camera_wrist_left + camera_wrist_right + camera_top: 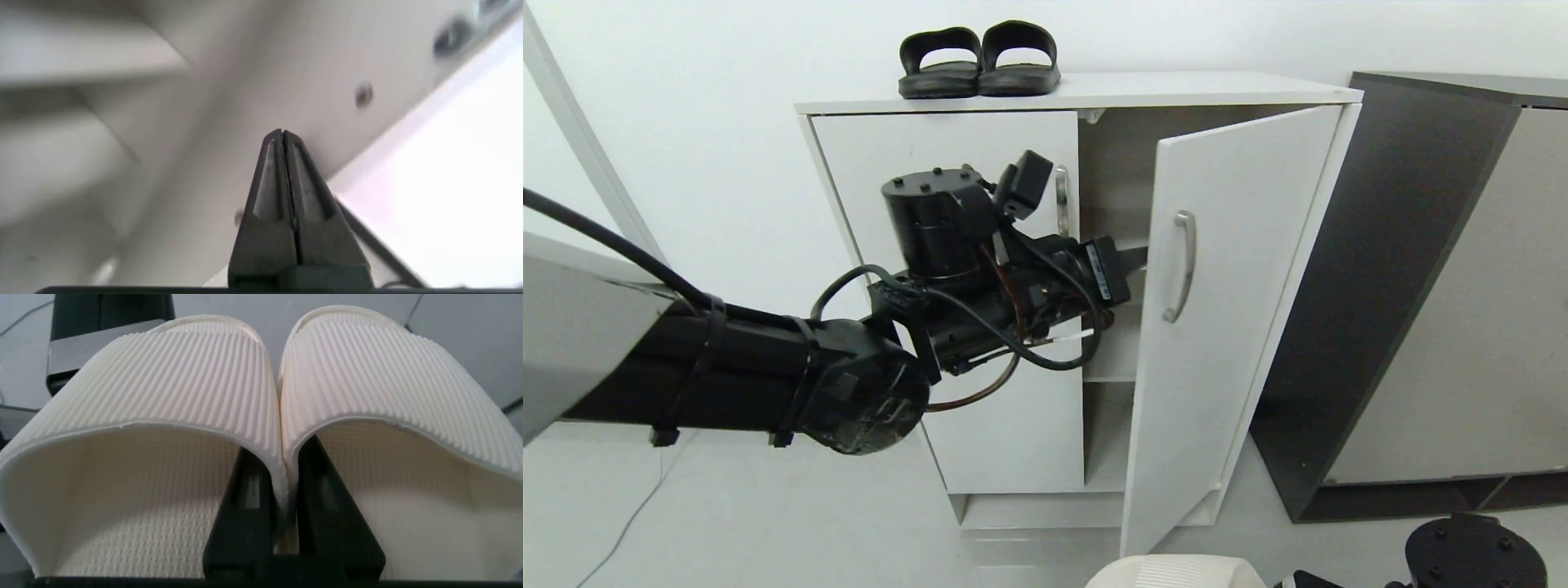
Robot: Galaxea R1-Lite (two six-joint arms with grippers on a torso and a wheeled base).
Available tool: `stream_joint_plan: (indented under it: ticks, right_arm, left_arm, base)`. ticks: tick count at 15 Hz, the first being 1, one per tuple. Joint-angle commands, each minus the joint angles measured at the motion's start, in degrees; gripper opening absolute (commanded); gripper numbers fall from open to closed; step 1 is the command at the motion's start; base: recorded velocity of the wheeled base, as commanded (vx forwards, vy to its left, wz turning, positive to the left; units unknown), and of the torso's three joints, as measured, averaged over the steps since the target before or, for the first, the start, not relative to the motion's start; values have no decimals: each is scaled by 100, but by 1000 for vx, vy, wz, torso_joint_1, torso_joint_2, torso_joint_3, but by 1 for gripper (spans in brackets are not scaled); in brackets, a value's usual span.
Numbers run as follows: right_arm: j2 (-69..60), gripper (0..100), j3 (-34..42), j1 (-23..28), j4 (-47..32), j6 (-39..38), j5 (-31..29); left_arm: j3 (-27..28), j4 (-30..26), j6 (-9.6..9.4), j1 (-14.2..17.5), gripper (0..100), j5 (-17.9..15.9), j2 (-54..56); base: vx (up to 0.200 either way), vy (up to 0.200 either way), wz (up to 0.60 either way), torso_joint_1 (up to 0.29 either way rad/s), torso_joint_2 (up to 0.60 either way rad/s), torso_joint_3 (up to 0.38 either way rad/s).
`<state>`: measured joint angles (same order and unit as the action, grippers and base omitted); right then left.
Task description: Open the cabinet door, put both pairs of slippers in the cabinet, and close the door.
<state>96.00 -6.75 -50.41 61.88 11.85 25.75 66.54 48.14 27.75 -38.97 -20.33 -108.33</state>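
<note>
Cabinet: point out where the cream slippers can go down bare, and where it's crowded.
Free: the cabinet top right of the black slippers, out to its right edge; and the lower compartment under the shelf, between the closed left door and the open right door. Crowded: the opening above the shelf, where the left gripper sits.

A white cabinet (1045,510) stands on the pale floor (768,531), backed against a white wall. Its flat top (1217,86) carries a pair of black slippers (978,61), set side by side and touching, near the front edge above the left door (890,155). That door is closed; the right door (1241,245) hangs open, showing a white shelf (1111,378) inside. A dark grey cabinet (1421,286) stands just beside it on the floor. A thin cable (629,514) trails over the floor at the left.
</note>
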Motion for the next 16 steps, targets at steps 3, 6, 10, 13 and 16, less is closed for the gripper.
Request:
stream_joint_plan:
  ticks: [3,6,10,13,16]
  right_arm:
    - [-38,0,218,-197,184,28,71]
    - [-11,0,227,-197,228,28,71]
    - [33,0,192,-189,228,19,80]
    - [165,0,183,-145,395,19,62]
    - [753,0,-98,189,1002,-51,-175]
  left_arm:
    - [61,11,-243,-787,0,82,-250]
    - [79,81,-243,-735,0,328,-127]
    - [-343,328,-243,-365,0,583,286]
    - [-1143,424,-243,-40,0,583,1024]
    - [-2075,371,-252,408,0,592,2158]
  base:
    - [-200,0,0,1,2,4]
    - [-67,0,0,1,-1,1]
    - [0,0,0,0,0,0]
    - [0,0,0,0,0,0]
    - [0,0,0,0,0,0]
